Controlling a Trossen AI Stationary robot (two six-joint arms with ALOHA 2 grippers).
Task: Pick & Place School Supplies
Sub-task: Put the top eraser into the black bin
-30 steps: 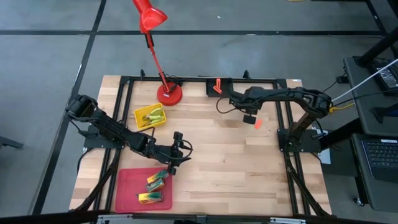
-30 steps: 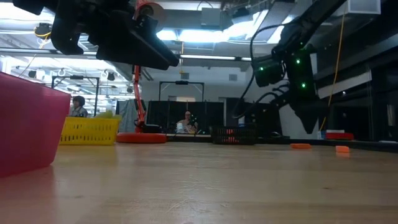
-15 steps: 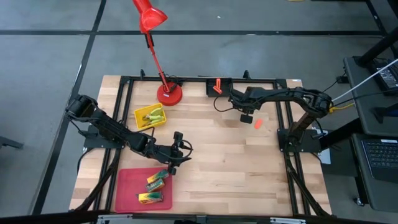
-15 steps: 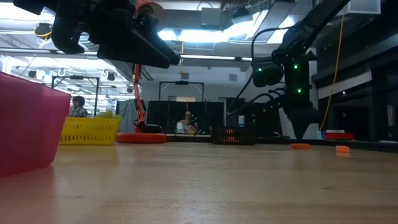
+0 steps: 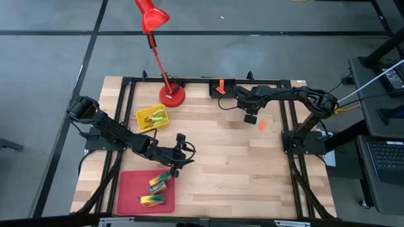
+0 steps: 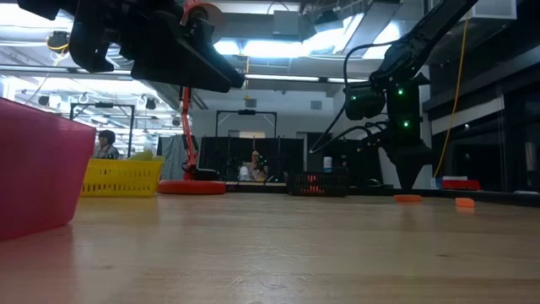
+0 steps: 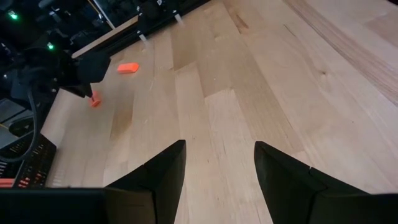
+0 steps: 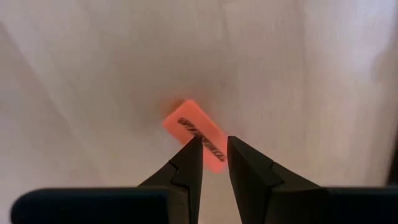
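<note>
Two stubby orange pieces lie flat on the wooden table at the right: one [image 5: 261, 125] in the open, the other [image 8: 194, 132] straight below my right gripper [image 8: 213, 146]. That gripper [image 6: 409, 179] points down, hovers a little above the piece, and has a narrow gap between its fingers. My left gripper [image 7: 217, 149] waits open and holding nothing over the far right corner of the red tray [image 5: 129, 189]. In that tray lie green-and-yellow flat boxes [image 5: 156, 185]. Yellow-green-handled tools [image 5: 154, 116] lie in the yellow tray.
A red desk lamp stands on its base [image 5: 172, 96] at the far edge. A black tray [image 5: 221, 83] beside it holds an orange thing. Black frame rails run along the table's sides. Bare wood lies between the two arms. People sit in the room behind.
My right gripper has tipped steeper, so it points nearly straight down. It has shifted a little toward the table's far left, over the orange piece. The gap between its fingers looks the same.
</note>
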